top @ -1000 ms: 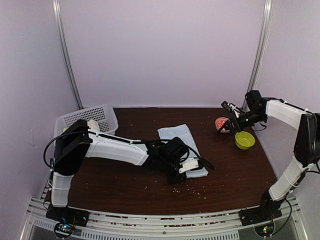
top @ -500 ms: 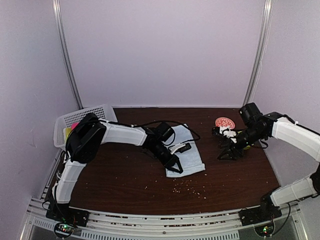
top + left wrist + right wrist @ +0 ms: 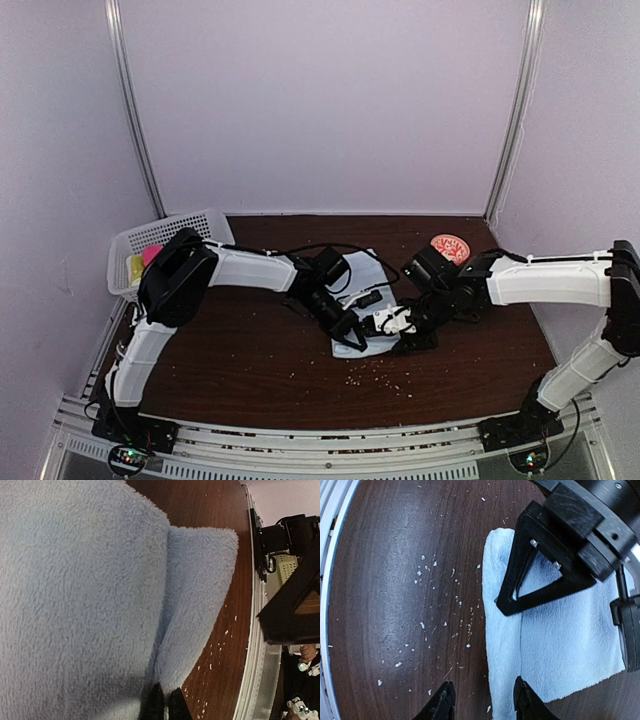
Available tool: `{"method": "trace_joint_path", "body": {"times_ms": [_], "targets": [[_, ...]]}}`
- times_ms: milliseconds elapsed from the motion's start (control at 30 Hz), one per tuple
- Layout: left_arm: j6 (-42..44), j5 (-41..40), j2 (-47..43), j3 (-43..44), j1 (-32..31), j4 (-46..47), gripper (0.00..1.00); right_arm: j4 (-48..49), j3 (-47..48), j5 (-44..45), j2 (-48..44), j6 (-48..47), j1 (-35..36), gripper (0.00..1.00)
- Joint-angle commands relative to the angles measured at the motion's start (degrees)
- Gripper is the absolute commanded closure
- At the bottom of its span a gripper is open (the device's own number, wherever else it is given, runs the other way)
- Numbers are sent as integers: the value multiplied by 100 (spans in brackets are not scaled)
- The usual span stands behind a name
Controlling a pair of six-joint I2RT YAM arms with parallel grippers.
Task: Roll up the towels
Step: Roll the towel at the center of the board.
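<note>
Right hand [image 3: 482,702], spread, has crossed from the counter's right edge to the pale blue towel [image 3: 560,630], barely one fold rolled beneath the pressed-together left hand [image 3: 163,705].

pale blue towel [image 3: 368,278]: 1; white basket [image 3: 195,230]: 1; pink round item [image 3: 449,247]: 1

We are looking down from above and behind the arm bases in the top external view, facing the back wall and taking in the whole table [image 3: 250,370] from afar. The left wrist view is pressing close against the pale blue towel [image 3: 75,595], catching the near rail at its right. The right wrist view is looking down closely on the same towel's end and the left gripper [image 3: 505,602].
</note>
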Motion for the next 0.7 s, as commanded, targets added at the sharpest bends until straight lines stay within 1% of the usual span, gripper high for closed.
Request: {"method": "trace_joint_path", "body": {"times_ms": [0, 167, 400, 467, 567, 600, 667], "targets": [[-188, 279, 330, 213, -13, -263, 100, 577, 85, 660, 408, -262, 225, 60], [-146, 247, 464, 302, -13, -402, 100, 935, -210, 858, 785, -286, 247, 61], [-101, 262, 485, 313, 8, -421, 100, 1359, -535, 1136, 1117, -251, 253, 66], [-90, 288, 487, 321, 18, -421, 100, 1308, -492, 1159, 1256, -244, 244, 71], [60, 253, 385, 427, 63, -555, 100, 940, -337, 996, 1440, -240, 244, 84], [82, 106, 274, 459, 77, -617, 97, 761, -265, 881, 1497, -218, 243, 89], [116, -489, -137, 387, 95, -604, 85, 318, -116, 625, 1611, -178, 217, 93]]}}
